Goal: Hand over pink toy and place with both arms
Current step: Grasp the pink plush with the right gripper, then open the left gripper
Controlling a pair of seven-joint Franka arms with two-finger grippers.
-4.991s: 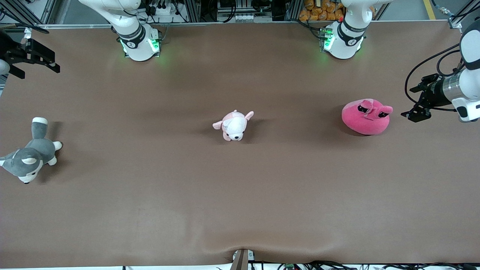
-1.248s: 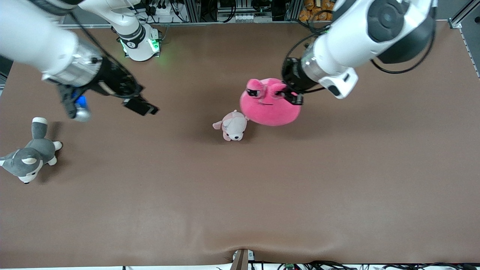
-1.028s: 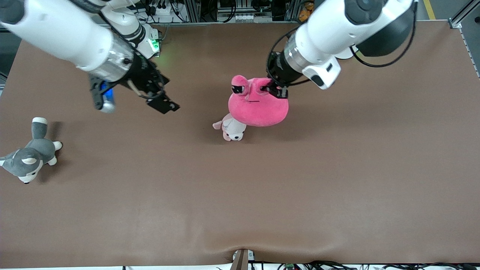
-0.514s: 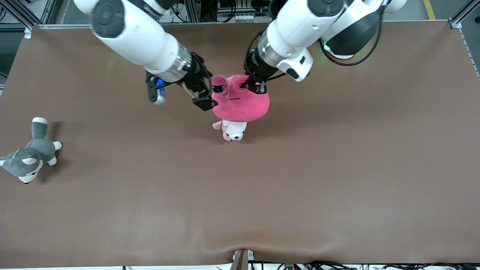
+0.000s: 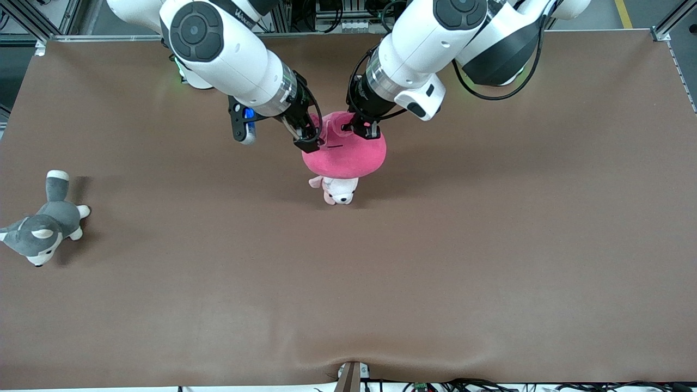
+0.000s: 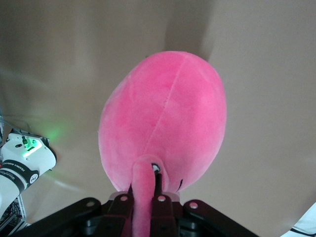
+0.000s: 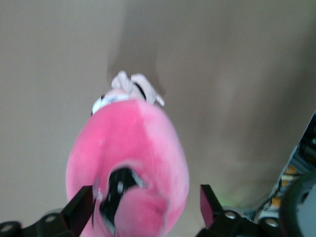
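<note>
The pink toy [image 5: 344,155] hangs in the air over the middle of the table, above the small puppy plush [image 5: 340,191]. My left gripper [image 5: 361,128] is shut on one of its eye stalks; in the left wrist view the stalk [image 6: 143,182] runs between the closed jaws of that gripper [image 6: 145,193]. My right gripper [image 5: 308,137] is at the toy's other eye stalk. In the right wrist view this gripper [image 7: 144,207] is open, its fingers [image 7: 81,206] standing wide on either side of the toy [image 7: 131,143] and its black-marked eye.
The pale-pink-and-white puppy plush [image 7: 126,89] lies on the brown table [image 5: 490,245] directly beneath the toy. A grey-and-white husky plush [image 5: 41,228] lies at the right arm's end of the table, nearer the front camera.
The right arm has swung in from its end of the table until its open fingers straddle the toy's free eye stalk. The left arm carried the toy a long way toward it.
</note>
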